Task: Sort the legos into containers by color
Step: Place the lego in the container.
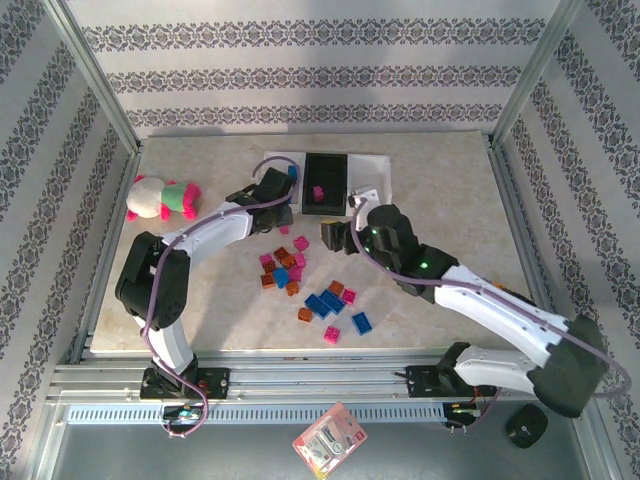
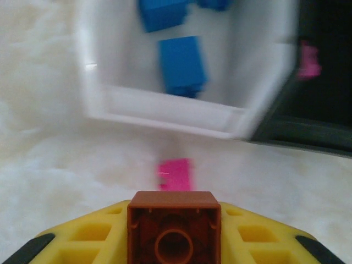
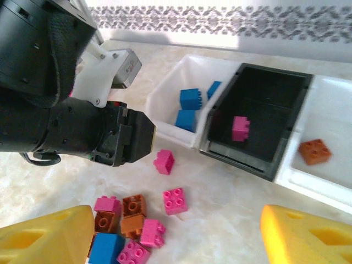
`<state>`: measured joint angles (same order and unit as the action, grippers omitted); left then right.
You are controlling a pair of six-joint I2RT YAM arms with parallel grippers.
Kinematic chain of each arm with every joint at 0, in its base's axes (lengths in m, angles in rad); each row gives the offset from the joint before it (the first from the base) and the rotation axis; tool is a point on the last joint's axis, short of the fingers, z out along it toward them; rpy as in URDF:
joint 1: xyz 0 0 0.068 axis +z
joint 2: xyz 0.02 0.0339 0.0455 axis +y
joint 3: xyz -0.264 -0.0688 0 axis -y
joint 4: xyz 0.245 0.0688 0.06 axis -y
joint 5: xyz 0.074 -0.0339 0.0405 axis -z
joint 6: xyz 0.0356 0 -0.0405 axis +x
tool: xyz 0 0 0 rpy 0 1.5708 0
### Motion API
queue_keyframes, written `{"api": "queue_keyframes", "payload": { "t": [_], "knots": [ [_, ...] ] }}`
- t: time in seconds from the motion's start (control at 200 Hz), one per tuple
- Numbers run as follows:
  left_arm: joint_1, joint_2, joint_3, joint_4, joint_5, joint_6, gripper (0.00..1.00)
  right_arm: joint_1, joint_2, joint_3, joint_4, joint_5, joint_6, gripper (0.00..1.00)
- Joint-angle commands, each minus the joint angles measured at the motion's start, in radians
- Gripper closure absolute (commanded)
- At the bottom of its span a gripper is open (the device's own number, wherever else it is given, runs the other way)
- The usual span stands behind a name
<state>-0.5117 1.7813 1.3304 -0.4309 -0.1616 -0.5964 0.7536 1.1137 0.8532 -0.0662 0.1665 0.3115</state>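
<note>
- Left of the black rectangular plastic tray, the white shallow plastic tray is half hidden under the left arm from above. We see blue bricks in it.
- The left gripper clamps a small orange-brown square plastic brick just before that white tray's blurred rim.
- One magenta pink brick lies inside the black tray.
- Right of it, a second white tray, cut off at the frame edge, holds another orange-brown brick.
- The right gripper has its jaws wide apart above loose legos in front of the black tray.
- We cannot read the print on the pink-and-white packet.
</note>
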Motion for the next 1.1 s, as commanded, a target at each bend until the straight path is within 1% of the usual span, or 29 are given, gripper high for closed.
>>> {"api": "queue_keyframes", "payload": {
  "t": [0.0,0.125,0.255,0.355,0.465,0.54,0.625,0.665,0.714,0.759,0.789,0.874,0.984,1.094],
  "knots": [
    [-0.068,0.036,0.123,-0.035,0.014,0.033,0.67,-0.025,-0.091,-0.044,-0.111,0.091,0.015,0.21],
    [-0.136,0.151,0.321,-0.073,0.038,0.056,0.67,-0.062,-0.187,-0.069,-0.199,0.126,0.027,0.21],
    [-0.168,0.309,0.555,-0.129,0.062,0.074,0.67,-0.104,-0.264,-0.08,-0.26,0.129,0.034,0.21],
    [-0.176,0.436,0.754,-0.188,0.078,0.096,0.67,-0.133,-0.304,-0.083,-0.279,0.13,0.033,0.21],
    [-0.174,0.571,0.929,-0.205,0.08,0.123,0.67,-0.16,-0.327,-0.083,-0.289,0.118,0.036,0.21],
    [-0.174,0.676,1.088,-0.261,0.061,0.148,0.68,-0.173,-0.334,-0.083,-0.291,0.113,0.04,0.21],
    [-0.172,0.788,1.266,-0.321,0.08,0.166,0.68,-0.184,-0.339,-0.083,-0.291,0.11,0.041,0.21],
    [-0.17,0.823,1.315,-0.328,0.091,0.167,0.67,-0.186,-0.34,-0.083,-0.29,0.106,0.042,0.21],
    [-0.165,0.845,1.33,-0.311,0.098,0.159,0.66,-0.191,-0.339,-0.082,-0.29,0.101,0.041,0.21],
    [-0.162,0.849,1.326,-0.291,0.106,0.146,0.63,-0.194,-0.339,-0.08,-0.291,0.096,0.041,0.21],
    [-0.16,0.851,1.325,-0.284,0.11,0.14,0.59,-0.195,-0.338,-0.08,-0.29,0.094,0.041,0.21],
    [-0.156,0.844,1.325,-0.275,0.121,0.132,0.4,-0.2,-0.334,-0.079,-0.292,0.085,0.043,0.21],
    [-0.156,0.807,1.323,-0.282,0.144,0.154,0.23,-0.2,-0.322,-0.074,-0.291,0.061,0.041,0.21],
    [-0.156,0.739,1.297,-0.301,0.141,0.177,0.1,-0.2,-0.302,-0.067,-0.294,0.019,0.038,0.21]
  ]
}}
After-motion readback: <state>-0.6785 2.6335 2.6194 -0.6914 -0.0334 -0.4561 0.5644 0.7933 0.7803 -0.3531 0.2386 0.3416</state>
